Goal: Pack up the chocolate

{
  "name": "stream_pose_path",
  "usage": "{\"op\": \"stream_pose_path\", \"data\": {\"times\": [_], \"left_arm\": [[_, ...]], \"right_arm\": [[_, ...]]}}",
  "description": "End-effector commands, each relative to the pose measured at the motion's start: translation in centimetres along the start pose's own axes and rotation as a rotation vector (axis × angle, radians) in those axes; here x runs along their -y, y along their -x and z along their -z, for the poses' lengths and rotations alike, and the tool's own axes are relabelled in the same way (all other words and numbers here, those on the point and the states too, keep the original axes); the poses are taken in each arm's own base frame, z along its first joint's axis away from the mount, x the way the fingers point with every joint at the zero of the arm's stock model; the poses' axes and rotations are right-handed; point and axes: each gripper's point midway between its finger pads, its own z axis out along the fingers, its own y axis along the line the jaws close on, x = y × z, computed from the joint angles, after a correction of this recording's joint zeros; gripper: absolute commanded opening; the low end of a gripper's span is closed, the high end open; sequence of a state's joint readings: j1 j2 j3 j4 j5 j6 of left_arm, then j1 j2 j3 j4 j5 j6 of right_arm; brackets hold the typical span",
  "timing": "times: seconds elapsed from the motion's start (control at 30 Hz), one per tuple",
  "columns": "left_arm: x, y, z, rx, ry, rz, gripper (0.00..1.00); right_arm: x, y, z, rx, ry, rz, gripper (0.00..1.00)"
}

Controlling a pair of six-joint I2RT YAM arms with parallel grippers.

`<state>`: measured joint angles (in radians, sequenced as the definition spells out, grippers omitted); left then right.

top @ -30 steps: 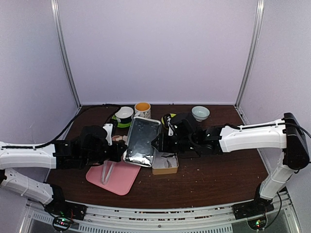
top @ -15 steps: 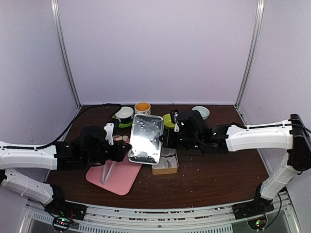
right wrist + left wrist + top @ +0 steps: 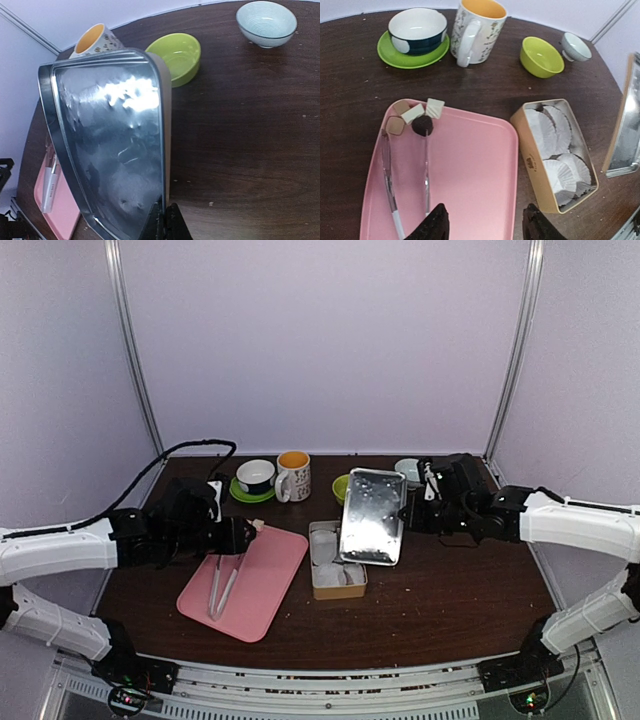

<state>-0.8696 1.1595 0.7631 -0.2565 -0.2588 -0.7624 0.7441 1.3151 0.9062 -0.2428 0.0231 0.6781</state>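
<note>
**A:** On the pink tray (image 3: pixel 265 570), from overhead, where is the chocolate (image 3: pixel 258 526)?

**B:** At the tray's far left corner, just beside the left gripper (image 3: pixel 243 537). The tin (image 3: pixel 335 562) sits just right of the tray. Farther right, the right gripper (image 3: pixel 405 517) holds the lid (image 3: pixel 372 515) up on edge.

**A:** And the left wrist view?

**B:** The jaws are apart and empty, over the tray's near edge. The lumps look small, light and easily marred, and they touch each other. I'd use the tongs (image 3: pixel 426 175), which lie with their tips at the lumps. The tray's right half is bare, and the paper cups (image 3: pixel 560 172) beyond it are unfilled.

**A:** Right wrist?

**B:** It's clamped on the lid's lower rim, which is thin, slick metal. Only a sliver of the tray shows, and no chocolate.
</note>
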Motion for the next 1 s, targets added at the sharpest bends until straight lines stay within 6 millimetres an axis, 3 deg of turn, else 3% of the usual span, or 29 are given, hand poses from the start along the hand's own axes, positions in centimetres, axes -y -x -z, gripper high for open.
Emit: {"op": "stream_pose_path", "data": {"times": [0.0,0.17,0.37,0.47,0.53,0.67,0.83,0.97], "left_arm": [[-2.9,-1.0,-0.6,-0.125,0.142,-0.074,0.54],[-4.6,-3.1,-1.0,-0.2,0.196,-0.069,0.77],[-5.3,-4.2,-0.1,-0.19,0.172,-0.067,0.83],[-5.0,-4.5,0.6,-0.162,0.109,-0.079,0.88],[-5.1,-4.7,1.0,-0.136,0.083,-0.077,0.97],[-5.3,-4.5,1.9,-0.09,0.065,-0.068,0.98],[-5.2,-4.7,2.1,-0.075,0.035,-0.08,0.98],[-5.6,-4.9,2.1,-0.061,0.04,-0.074,0.98]], "right_arm": [[5.3,-2.0,2.4,-0.128,-0.129,0.126,0.0],[9.9,-4.2,3.4,-0.227,-0.233,0.142,0.0],[13.2,-6.1,2.0,-0.325,-0.216,0.058,0.0],[13.9,-6.6,0.8,-0.38,-0.184,0.021,0.0],[14.4,-7.1,0.0,-0.407,-0.185,0.01,0.01],[14.9,-7.5,-1.5,-0.423,-0.182,-0.009,0.05],[15.7,-7.5,-2.6,-0.418,-0.218,-0.007,0.17],[16.0,-6.3,-2.2,-0.342,-0.237,0.006,0.32]]}}
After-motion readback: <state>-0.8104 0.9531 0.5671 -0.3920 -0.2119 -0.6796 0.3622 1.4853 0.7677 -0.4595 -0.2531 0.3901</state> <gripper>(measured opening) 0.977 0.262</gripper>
